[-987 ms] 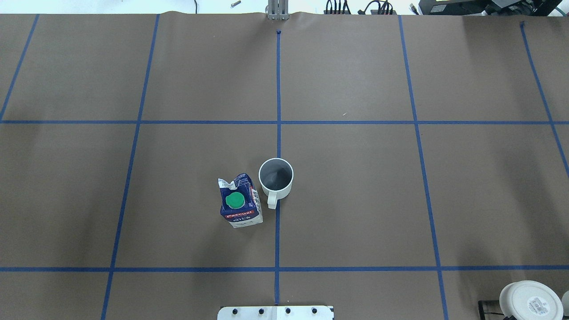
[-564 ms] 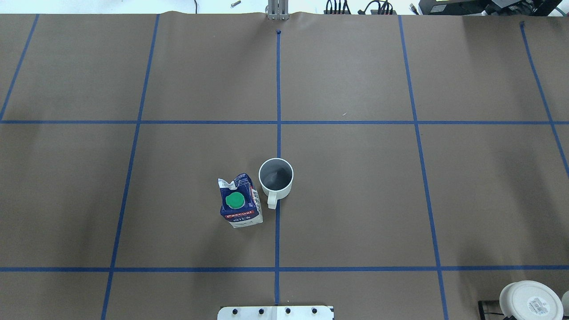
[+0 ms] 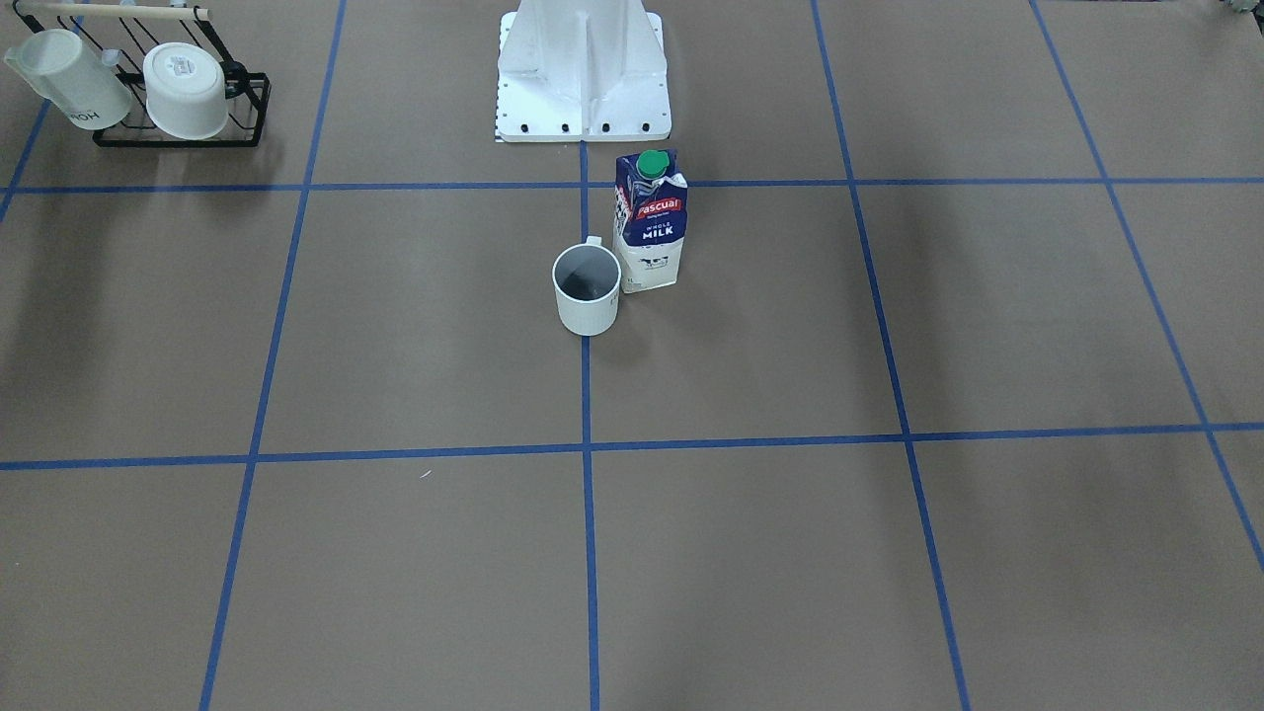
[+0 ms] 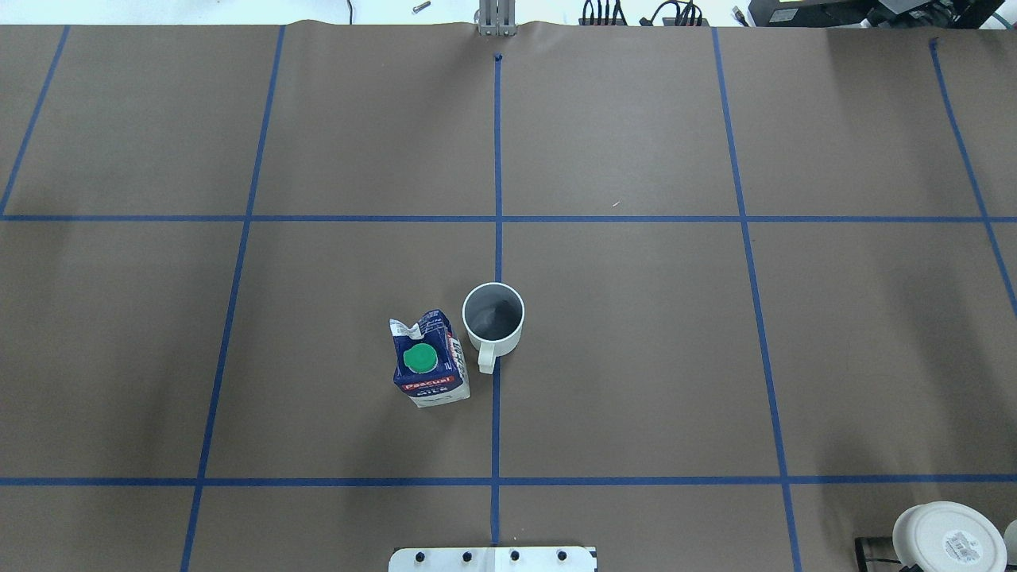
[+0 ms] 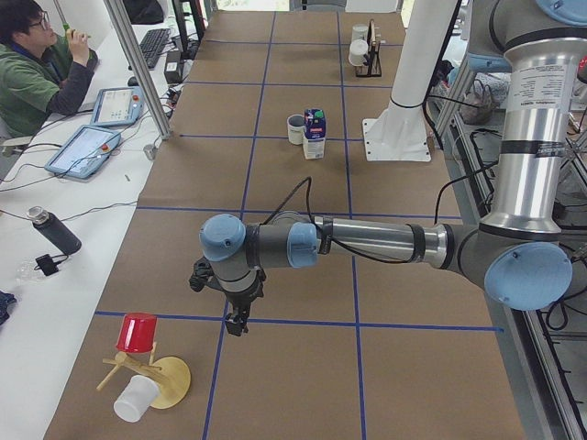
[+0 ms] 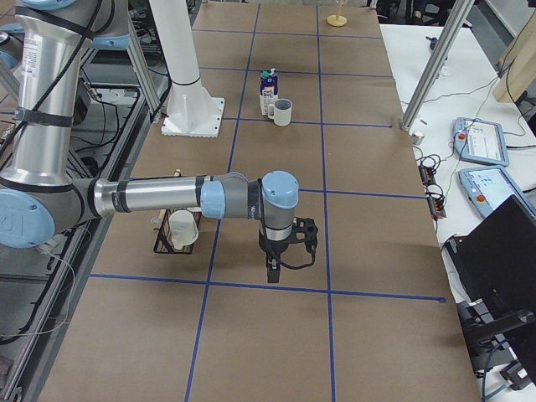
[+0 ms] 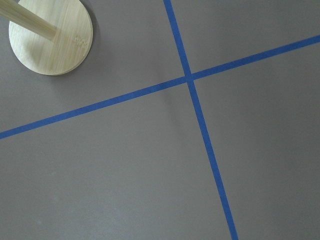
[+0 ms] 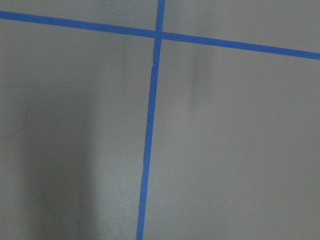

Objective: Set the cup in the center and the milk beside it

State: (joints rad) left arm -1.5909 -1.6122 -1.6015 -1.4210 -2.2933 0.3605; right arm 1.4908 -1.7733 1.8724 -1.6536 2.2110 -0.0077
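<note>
The white cup (image 4: 493, 318) with a dark grey inside stands upright on the centre blue line, handle toward the robot; it also shows in the front view (image 3: 587, 291). The blue-and-white milk carton (image 4: 429, 369) with a green cap stands upright close beside it, on the robot's left side (image 3: 649, 222). Both arms are far from them. My left gripper (image 5: 236, 325) points down over the table's left end. My right gripper (image 6: 271, 272) points down over the right end. Each shows only in a side view, so I cannot tell if it is open or shut.
A black wire rack (image 3: 178, 128) with two white cups stands at the robot's right, near its white base (image 3: 583, 69). A wooden mug stand (image 5: 160, 380) with a red cup (image 5: 138, 332) is at the left end, its base under the left wrist camera (image 7: 50, 35).
</note>
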